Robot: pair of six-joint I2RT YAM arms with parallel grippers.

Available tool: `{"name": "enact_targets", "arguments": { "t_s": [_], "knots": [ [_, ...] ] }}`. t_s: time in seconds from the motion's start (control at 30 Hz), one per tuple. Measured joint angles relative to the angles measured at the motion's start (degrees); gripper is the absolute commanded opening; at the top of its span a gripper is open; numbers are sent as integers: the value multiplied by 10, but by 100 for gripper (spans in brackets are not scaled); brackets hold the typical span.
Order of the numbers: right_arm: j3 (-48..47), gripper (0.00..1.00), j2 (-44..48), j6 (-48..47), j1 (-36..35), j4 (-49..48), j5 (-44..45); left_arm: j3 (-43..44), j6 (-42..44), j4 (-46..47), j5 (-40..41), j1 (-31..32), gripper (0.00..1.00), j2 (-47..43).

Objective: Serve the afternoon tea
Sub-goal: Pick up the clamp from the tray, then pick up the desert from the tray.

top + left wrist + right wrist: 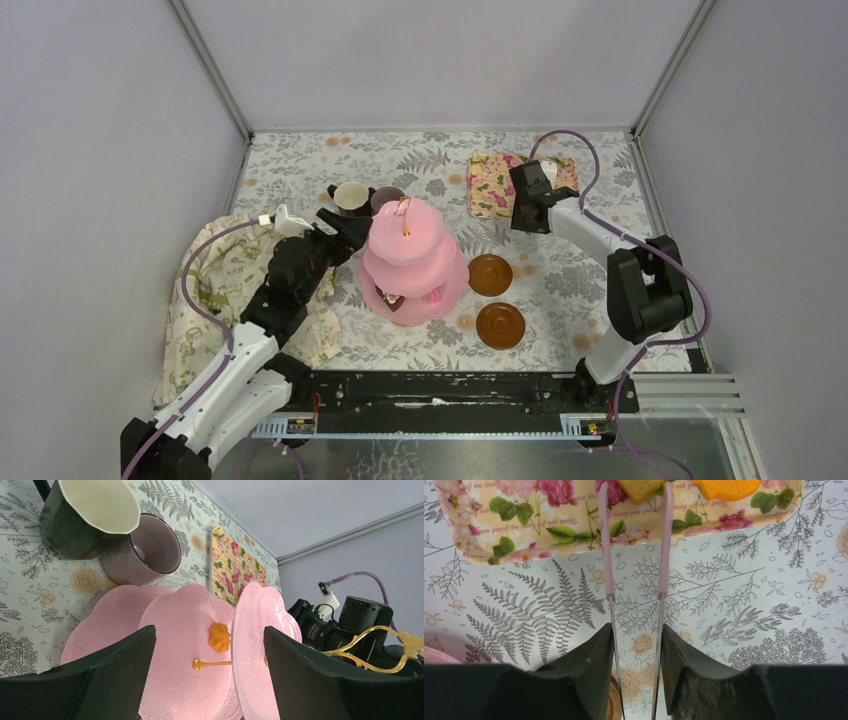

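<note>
The pink three-tier cake stand [410, 262] with a gold loop handle [404, 212] stands mid-table; a dark sweet [392, 300] and a pink sweet [435, 293] lie on its bottom tier. The left wrist view shows an orange sweet [219, 636] on the middle tier. Two dark mugs [352, 197] [387, 198] stand behind it, and two brown saucers [490, 274] [500, 325] lie to its right. My left gripper [352, 232] [209, 630] is open and empty beside the stand's left. My right gripper [522, 205] [636, 630] holds pink-tipped tongs [609, 570], whose tips flank a yellow sweet [639, 487].
The floral tray [488, 190] [524, 535] lies at the back right and also holds an orange sweet [724, 487]. The beige leaf-print cloth [215, 290] lies crumpled at the left under my left arm. Grey walls enclose the table on three sides.
</note>
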State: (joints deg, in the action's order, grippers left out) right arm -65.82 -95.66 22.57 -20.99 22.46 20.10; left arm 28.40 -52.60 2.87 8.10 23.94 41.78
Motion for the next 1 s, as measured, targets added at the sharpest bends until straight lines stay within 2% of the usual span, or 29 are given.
{"name": "enact_targets", "arguments": {
  "t_s": [0.7, 0.93, 1.0],
  "knots": [
    [-82, 45, -91, 31, 0, 30, 16, -7, -4, 2, -2, 0, 86, 16],
    [-90, 41, -104, 29, 5, 31, 18, -7, -4, 2, -2, 0, 86, 17],
    [-90, 36, -106, 28, 7, 31, 18, -7, -4, 2, -2, 0, 86, 19]
  ]
}}
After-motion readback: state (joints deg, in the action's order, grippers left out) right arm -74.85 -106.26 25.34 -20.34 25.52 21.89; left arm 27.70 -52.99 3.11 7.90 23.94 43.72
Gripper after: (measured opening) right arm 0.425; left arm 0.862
